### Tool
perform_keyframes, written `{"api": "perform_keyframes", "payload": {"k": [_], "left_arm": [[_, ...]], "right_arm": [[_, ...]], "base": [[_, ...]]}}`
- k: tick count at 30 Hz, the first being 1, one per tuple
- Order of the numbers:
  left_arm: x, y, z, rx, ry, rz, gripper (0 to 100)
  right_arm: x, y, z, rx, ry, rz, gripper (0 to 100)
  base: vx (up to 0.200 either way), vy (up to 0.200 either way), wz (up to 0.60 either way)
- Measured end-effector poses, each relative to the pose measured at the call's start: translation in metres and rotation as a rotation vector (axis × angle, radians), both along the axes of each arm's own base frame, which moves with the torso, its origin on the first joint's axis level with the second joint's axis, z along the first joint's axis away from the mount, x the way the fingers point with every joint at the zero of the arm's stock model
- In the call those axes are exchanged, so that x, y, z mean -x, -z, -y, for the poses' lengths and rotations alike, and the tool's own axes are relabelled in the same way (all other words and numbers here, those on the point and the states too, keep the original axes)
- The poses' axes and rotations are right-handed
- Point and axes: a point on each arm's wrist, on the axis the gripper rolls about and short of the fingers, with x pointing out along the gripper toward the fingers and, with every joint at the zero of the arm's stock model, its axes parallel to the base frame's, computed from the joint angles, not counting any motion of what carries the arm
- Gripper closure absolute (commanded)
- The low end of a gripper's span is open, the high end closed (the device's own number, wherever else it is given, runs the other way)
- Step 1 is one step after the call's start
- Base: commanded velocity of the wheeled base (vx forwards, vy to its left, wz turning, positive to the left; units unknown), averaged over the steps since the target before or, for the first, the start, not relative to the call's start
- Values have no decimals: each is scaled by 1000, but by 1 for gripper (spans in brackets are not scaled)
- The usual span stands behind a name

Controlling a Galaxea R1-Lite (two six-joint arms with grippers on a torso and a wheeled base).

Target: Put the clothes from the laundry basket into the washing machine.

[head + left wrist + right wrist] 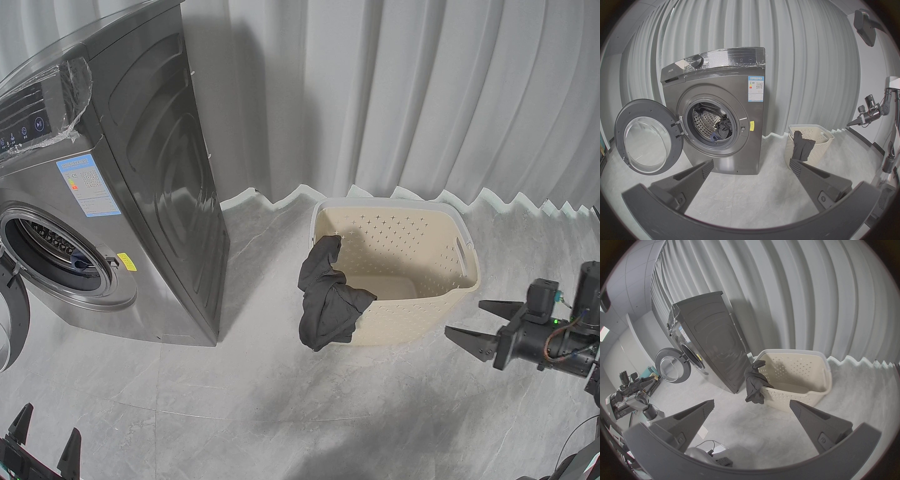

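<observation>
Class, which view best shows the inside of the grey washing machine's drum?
The left wrist view: it looks straight into the steel drum of the grey washing machine, dark clothes inside. The head view catches the drum obliquely; the right wrist view shows mostly the machine's side.

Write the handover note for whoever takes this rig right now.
Left pincer: open, holding nothing, low before the washer.
Right pincer: open, holding nothing, beside the basket, apart from it.
Done: door open; dark clothes lie in the drum.
To do: one dark garment hangs over the basket's rim; move it into the drum.
</observation>
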Motion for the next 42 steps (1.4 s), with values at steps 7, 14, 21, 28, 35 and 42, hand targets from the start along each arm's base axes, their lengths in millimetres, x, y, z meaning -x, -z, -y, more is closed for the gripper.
{"api": "perform_keyframes", "payload": {"k": [7,14,21,28,35,42], "left_arm": [[0,0,0,3,1,0,0],[0,0,0,8,1,0,0],[0,0,0,9,2,0,0],[0,0,0,8,3,0,0],[0,0,0,10,2,1,0],[0,0,0,10,2,1,0]], "right_arm": [[-43,11,-34,-17,-24,-39,0],[-71,28,-52,-16,-36,-51,0],[-93,49,-62,-17,-35,-43,0],[-109,66,-72,-10,-43,-55,0],[-123,83,-86,-18,-64,-32,0],[-133,109,-99,-16,-85,-24,0]], "base": [[0,0,0],[86,0,0],[0,0,0],[0,0,0],[0,0,0],[0,0,0]]}}
